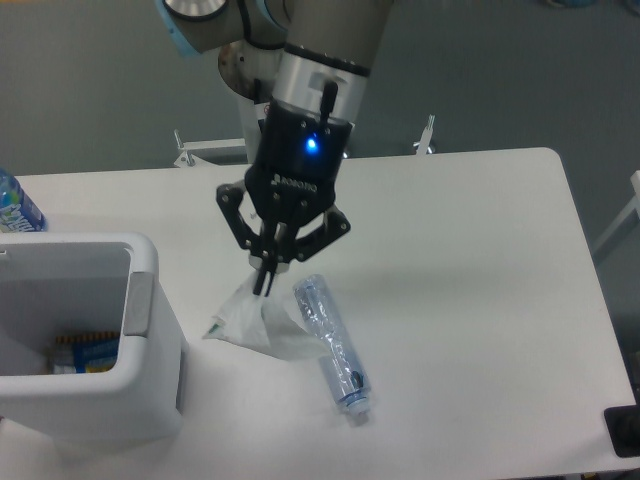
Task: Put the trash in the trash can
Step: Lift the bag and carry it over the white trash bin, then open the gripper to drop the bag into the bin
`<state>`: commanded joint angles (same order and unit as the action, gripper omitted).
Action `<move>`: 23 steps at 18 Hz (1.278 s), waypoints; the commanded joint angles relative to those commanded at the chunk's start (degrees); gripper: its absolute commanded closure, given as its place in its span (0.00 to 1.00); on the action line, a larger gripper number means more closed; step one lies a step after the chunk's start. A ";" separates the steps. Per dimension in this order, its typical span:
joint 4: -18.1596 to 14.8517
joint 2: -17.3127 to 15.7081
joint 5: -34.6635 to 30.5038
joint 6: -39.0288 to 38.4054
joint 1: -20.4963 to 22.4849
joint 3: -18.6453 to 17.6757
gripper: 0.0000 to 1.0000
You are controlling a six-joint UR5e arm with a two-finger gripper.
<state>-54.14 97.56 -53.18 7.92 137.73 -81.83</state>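
Observation:
My gripper (265, 280) hangs over the middle of the white table, its fingers shut on the top of a clear-whitish plastic piece (250, 322) that drapes down and hangs well above the table. A crushed clear plastic bottle (331, 345) lies on the table just right of it, its cap end toward the front edge. The trash can (140, 300), a white bin with a grey panel on its right rim, stands at the front left, to the left of the gripper. Some items lie inside it.
An upright blue-labelled bottle (15, 205) stands at the far left behind the bin. The table's right edge (585, 260) and a dark object (623, 432) at the front right corner are in view.

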 joint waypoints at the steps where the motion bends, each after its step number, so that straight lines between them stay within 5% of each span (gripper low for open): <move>1: 0.09 0.00 0.18 -0.79 -0.96 0.09 1.00; 12: 0.18 1.84 0.36 -0.71 -12.04 -0.62 1.00; 15: 0.44 3.25 0.36 -0.54 -12.75 -0.35 0.92; 17: 0.79 3.86 0.27 1.56 -13.45 -0.44 0.57; 18: 0.79 4.13 0.27 2.70 -13.72 -0.35 0.51; 20: 0.79 4.30 0.10 3.15 -13.72 -0.26 0.09; 23: 0.88 4.04 -0.34 3.16 -13.63 0.09 0.00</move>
<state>-53.26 101.60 -53.53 11.07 124.10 -81.74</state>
